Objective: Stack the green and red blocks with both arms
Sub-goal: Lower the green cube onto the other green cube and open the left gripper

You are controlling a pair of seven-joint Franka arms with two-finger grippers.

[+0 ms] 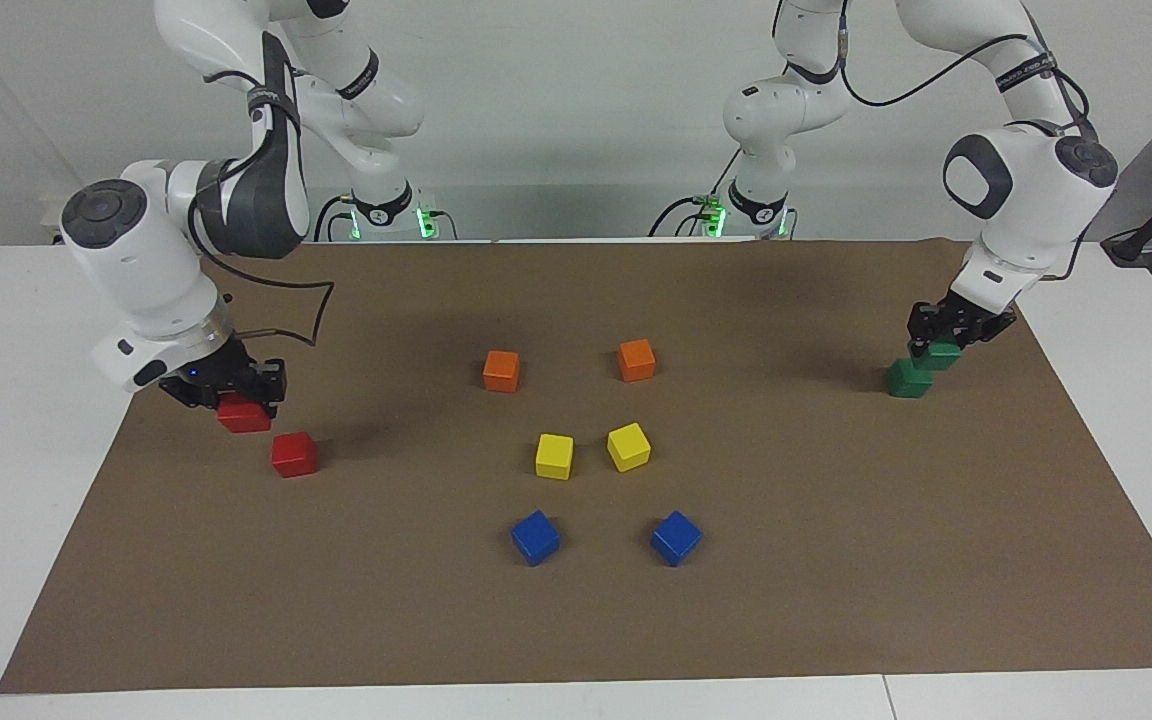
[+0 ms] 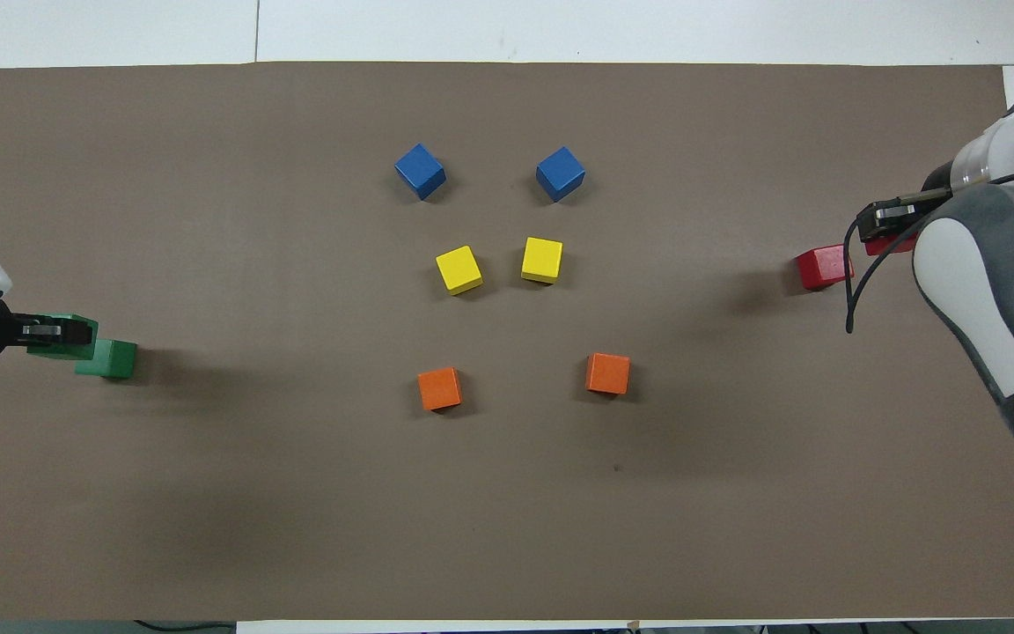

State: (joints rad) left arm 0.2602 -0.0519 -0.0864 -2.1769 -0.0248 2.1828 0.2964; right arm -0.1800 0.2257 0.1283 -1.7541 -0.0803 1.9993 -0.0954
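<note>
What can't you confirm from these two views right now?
- Overhead view: held red block mostly hidden by the right gripper.
- Facing view: held green block partly covered by the left gripper.
- Either view: whether the held blocks touch the resting green block or red block.

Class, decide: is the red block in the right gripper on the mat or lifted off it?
Lifted: the held red block hangs clear of the mat.

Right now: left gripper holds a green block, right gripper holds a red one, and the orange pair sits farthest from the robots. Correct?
Not quite. The orange cubes lie nearest the robots; the blue cubes lie farthest, as the facing view shows. Left gripper does hold a green block, right gripper a red block.
</note>
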